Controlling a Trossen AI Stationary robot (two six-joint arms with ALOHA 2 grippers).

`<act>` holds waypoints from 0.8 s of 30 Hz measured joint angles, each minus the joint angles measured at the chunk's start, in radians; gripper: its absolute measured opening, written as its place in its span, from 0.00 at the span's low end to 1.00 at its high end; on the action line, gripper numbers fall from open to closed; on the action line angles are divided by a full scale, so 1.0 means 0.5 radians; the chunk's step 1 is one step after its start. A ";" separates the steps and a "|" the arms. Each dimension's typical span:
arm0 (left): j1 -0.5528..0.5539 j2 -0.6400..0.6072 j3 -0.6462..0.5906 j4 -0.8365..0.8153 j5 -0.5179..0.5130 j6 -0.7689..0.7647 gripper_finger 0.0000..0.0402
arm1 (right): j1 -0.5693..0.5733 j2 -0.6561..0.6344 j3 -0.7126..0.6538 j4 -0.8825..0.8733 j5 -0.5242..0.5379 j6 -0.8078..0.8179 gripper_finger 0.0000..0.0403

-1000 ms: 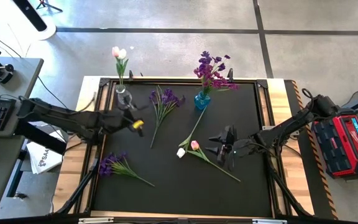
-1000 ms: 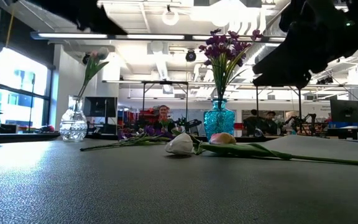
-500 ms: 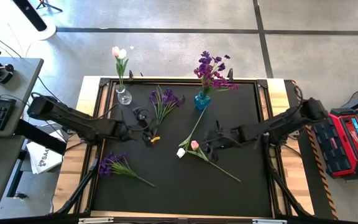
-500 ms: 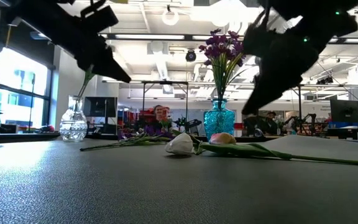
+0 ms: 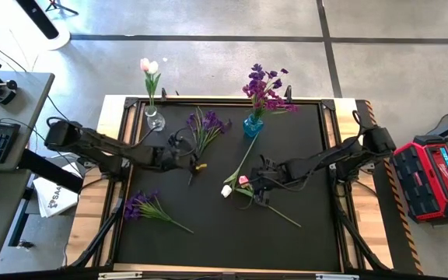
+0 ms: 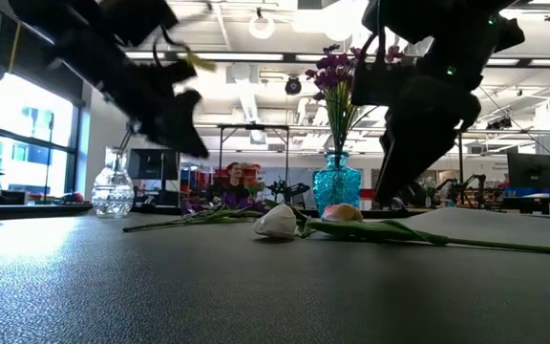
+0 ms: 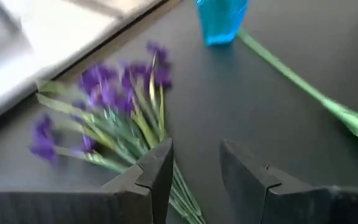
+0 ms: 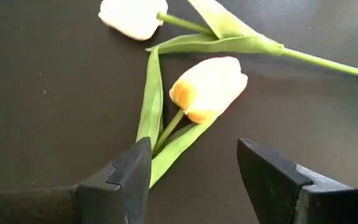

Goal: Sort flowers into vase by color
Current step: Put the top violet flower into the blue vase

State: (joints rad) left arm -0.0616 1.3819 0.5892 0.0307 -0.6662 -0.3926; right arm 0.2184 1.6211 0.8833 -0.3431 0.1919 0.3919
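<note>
A pink tulip (image 5: 243, 181) and a white tulip (image 5: 226, 190) lie flat mid-table, their stems running apart. My right gripper (image 5: 253, 187) is open just above them. Its fingers stand either side of the pink tulip's stem and leaf (image 8: 166, 134), just behind the bud (image 8: 209, 87), touching nothing. My left gripper (image 5: 195, 166) is open over the stem end (image 7: 182, 193) of a purple bunch (image 5: 206, 128) lying on the mat. The clear vase (image 5: 155, 119) holds a pink and a white tulip. The blue vase (image 5: 252, 125) holds purple flowers. A second purple bunch (image 5: 142, 205) lies near the table's near-left corner.
Both vases stand near the table's far edge, the blue vase (image 7: 221, 18) close beyond the left gripper. The white tulip's long stem (image 7: 303, 93) runs from the blue vase toward the tulip buds. Bare black mat lies along the near side. People and desks show in the room behind.
My left gripper has moved from beside the clear vase toward the table's right and down, to the stem end of the purple bunch. My right gripper has moved toward the table's left and down, onto the pink tulip. The flowers have stayed in place.
</note>
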 joint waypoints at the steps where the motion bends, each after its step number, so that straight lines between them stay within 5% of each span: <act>1: 0.043 0.046 0.000 -0.001 0.050 -0.050 0.29 | 0.000 0.000 0.000 0.007 0.005 0.009 0.52; 15: 0.404 0.509 -0.001 0.151 0.382 -0.205 0.41 | 0.000 -0.001 0.000 0.040 0.091 0.021 0.52; 24: 0.455 0.562 0.002 0.206 0.485 -0.173 0.17 | 0.030 -0.002 0.000 0.075 0.144 0.016 0.52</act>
State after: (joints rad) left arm 0.1657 1.6630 0.5900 0.1335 -0.4236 -0.4793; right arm 0.2334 1.6203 0.8833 -0.3056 0.2639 0.4002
